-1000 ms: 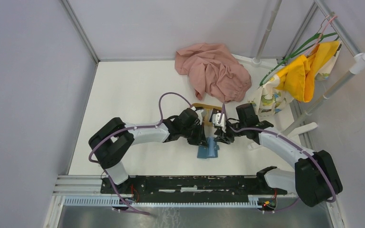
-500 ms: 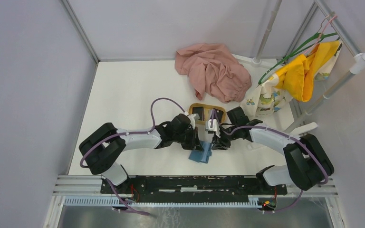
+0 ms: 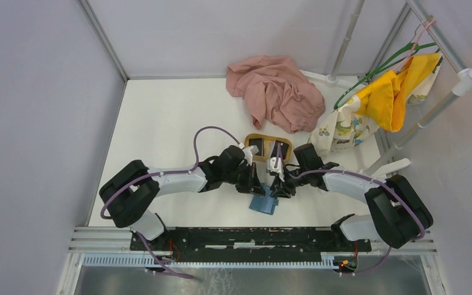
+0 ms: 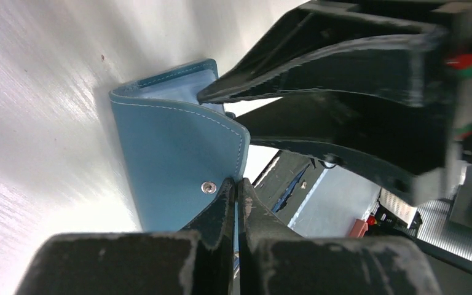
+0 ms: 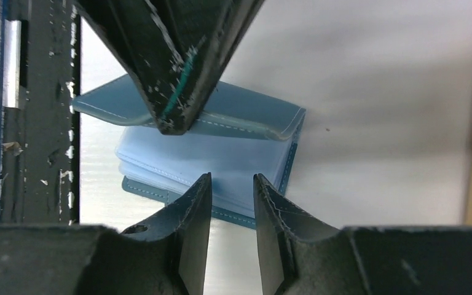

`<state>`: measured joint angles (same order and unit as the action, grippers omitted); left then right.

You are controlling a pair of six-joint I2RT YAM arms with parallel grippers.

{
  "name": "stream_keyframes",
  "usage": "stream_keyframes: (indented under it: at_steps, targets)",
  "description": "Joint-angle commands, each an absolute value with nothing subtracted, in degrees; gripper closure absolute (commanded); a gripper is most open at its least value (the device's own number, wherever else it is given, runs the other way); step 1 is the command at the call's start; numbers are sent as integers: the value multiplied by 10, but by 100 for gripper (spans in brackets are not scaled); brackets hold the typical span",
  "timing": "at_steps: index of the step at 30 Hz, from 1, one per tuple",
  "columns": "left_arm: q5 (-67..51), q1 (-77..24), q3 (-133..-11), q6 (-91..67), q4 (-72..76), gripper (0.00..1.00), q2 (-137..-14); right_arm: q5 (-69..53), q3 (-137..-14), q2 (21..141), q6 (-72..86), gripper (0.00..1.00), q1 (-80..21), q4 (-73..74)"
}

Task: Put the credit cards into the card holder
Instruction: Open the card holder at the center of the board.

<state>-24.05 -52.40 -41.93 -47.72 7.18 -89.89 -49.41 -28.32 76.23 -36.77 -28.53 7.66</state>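
Over the last second both arms had drawn back toward the near edge of the white bench [image 3: 160, 135], and the small teal-blue folding leather card holder [image 4: 172, 153] had come with them. It ended up slightly nearer the arm bases and more skewed than it had lain before. It rested on the bench between the two hands, its outer flap peeled upward.

The left hand [image 4: 236, 184] was fully closed, pinching the edge of that raised flap just beside the tiny metal snap. The right hand [image 5: 230, 184] had narrowed a little but remained partly open and held nothing. Its fingertips hovered just above the lighter blue inner pockets, with the left hand's pinched flap arching over the far side of them.

The retreat had also uncovered the oval tan wooden tray [image 3: 269, 136], which the hands had partly hidden a second before. Two thin black rectangular credit cards [image 3: 255, 145] lay side by side in it, apart from the card holder and untouched.

Judging by this, the task was at its opening step, with the card holder being spread and steadied and no card yet loaded. The right hand appeared likely either to press the inner leaf flat or to go to the tray for a card. The thin flap could have slipped from so narrow a pinch.
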Motion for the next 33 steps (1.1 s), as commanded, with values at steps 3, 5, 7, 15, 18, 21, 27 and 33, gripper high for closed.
stream_keyframes:
  at_steps: [3,5,7,15,18,21,27,33]
  targets:
    - [-278,-496,-408,-494,101,98,-848,-401,-319,793,-360,65,-303,73]
    - [-273,-478,-395,-480,77,98,-828,-382,-326,798,-362,66,-303,83]
    - [-260,-458,-386,-463,46,98,-810,-379,-325,798,-364,66,-304,85]
    - [-138,-441,-389,-379,-120,96,-802,-398,-330,800,-366,65,-310,91]
    - [-119,-441,-386,-373,-127,84,-819,-426,-336,799,-367,62,-310,101]
    - [-132,-441,-386,-373,-118,83,-842,-466,-351,790,-380,57,-310,131]
    - [-131,-441,-337,-451,-36,90,-798,-530,-351,731,-401,44,-303,147]
    - [-90,-452,-281,-554,82,98,-768,-545,-345,724,-408,44,-299,147]
